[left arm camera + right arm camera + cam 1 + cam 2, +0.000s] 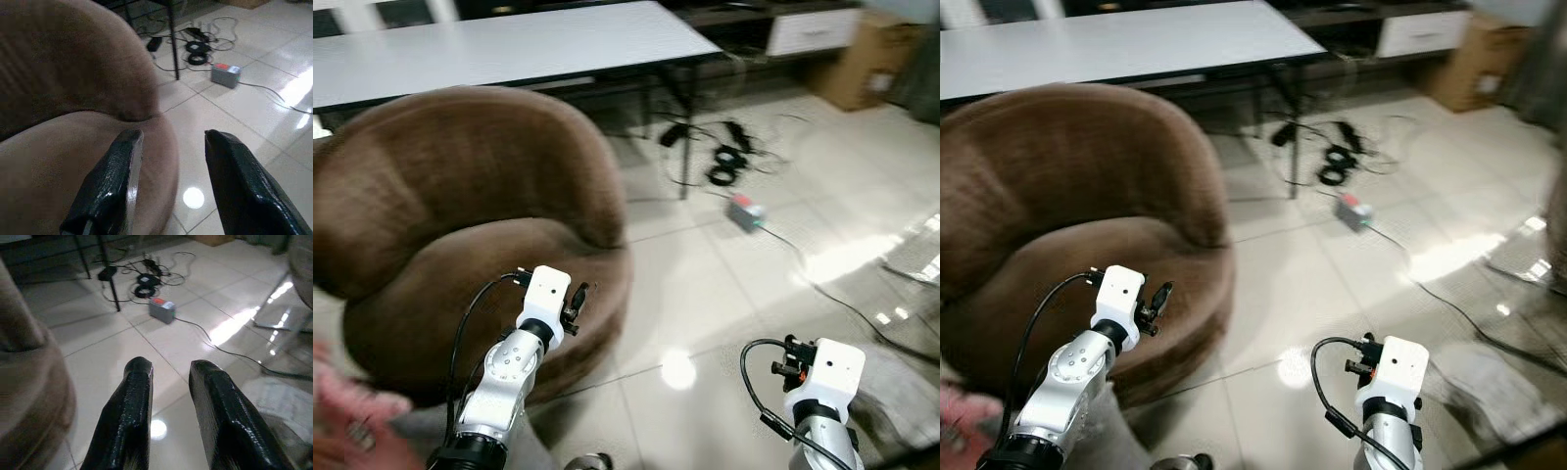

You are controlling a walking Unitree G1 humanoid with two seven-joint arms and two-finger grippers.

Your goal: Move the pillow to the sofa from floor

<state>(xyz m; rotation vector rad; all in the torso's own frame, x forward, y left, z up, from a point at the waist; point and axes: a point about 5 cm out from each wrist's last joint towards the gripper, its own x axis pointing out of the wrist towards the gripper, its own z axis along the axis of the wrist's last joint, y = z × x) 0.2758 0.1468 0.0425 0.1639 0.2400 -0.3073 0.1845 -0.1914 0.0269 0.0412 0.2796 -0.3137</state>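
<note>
A round brown plush sofa [460,196] takes up the left half of the eye views. At the bottom left corner lies a blurred pink fluffy thing [352,416], possibly the pillow, on the floor beside the sofa. My left gripper [171,137] is open and empty, hovering over the front right edge of the sofa seat [58,161]. Its white wrist [548,292] stands before the seat. My right gripper [168,364] is open and empty above bare floor tiles, its wrist [827,370] at the lower right.
A white table [509,44] stands behind the sofa, one black leg [687,137] to its right. Black cables [724,162] and a grey box [746,211] lie on the shiny tiles. A cardboard box [862,59] sits far right.
</note>
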